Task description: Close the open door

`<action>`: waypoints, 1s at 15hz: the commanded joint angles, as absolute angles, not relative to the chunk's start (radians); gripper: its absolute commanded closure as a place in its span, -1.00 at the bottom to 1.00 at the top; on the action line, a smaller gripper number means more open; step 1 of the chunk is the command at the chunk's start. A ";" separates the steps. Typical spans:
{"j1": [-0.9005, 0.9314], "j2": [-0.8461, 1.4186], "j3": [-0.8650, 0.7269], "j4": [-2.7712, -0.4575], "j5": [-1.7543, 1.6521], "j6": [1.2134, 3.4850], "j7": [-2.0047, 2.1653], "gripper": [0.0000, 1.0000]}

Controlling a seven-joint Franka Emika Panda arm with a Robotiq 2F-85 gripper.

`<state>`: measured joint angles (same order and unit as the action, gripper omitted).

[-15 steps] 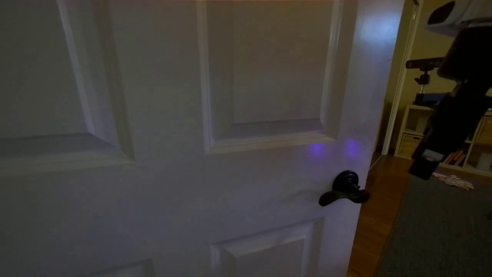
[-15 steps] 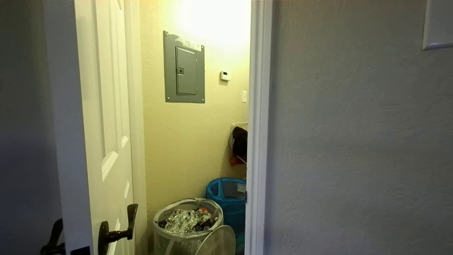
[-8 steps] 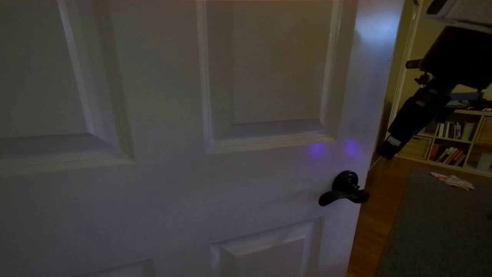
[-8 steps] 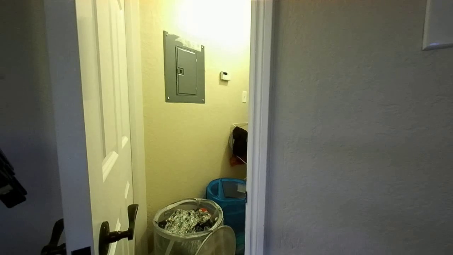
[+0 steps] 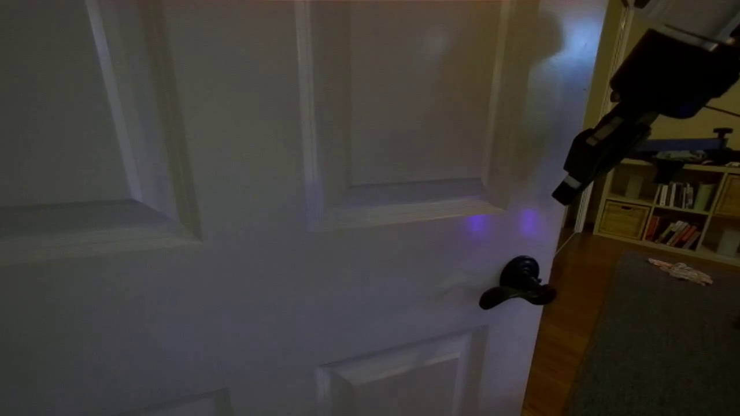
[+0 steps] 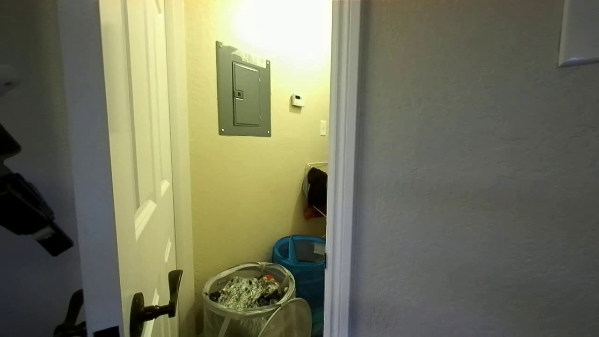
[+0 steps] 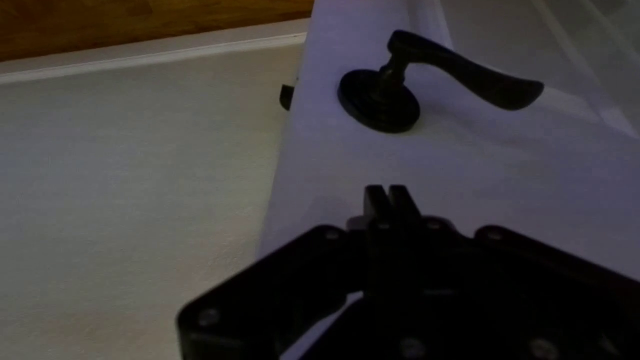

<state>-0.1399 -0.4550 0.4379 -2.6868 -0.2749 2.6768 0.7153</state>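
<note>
The white panelled door (image 5: 254, 283) fills most of an exterior view. Another exterior view shows its edge (image 6: 91, 164) standing away from the door frame (image 6: 344, 187), so it is open. Its black lever handle (image 5: 517, 289) is on the face towards the arm. In the wrist view the lever (image 7: 465, 74) lies beyond the fingertips, and a latch (image 7: 286, 96) sticks out of the door's edge. My gripper (image 7: 386, 187) is shut with nothing between its fingers, over the door face. In an exterior view the gripper (image 5: 565, 193) appears above the handle near the door's free edge; contact cannot be told.
Through the doorway stand a mesh hamper (image 6: 252, 264) and a blue hamper (image 6: 295, 270). A bare wall (image 6: 458, 178) continues past the frame. Behind the arm are a low shelf (image 5: 653, 199), a rug (image 5: 653, 341) and a crumpled cloth (image 5: 682, 271) on it.
My gripper has moved towards the door's free edge and upward, coming into an exterior view where it was absent a second ago. The door and its handle look unmoved.
</note>
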 commanded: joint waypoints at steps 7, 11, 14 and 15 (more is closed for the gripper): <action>-0.272 -0.345 0.476 -2.596 -0.463 2.767 0.801 0.85; -0.327 -0.237 0.474 -2.527 -0.514 2.809 0.783 0.84; -0.357 -0.144 0.470 -2.455 -0.558 2.814 0.776 0.85; -0.365 -0.109 0.469 -2.426 -0.575 2.812 0.776 0.84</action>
<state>-0.3215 -0.2193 0.4599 -2.5100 -0.5115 2.7847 0.7651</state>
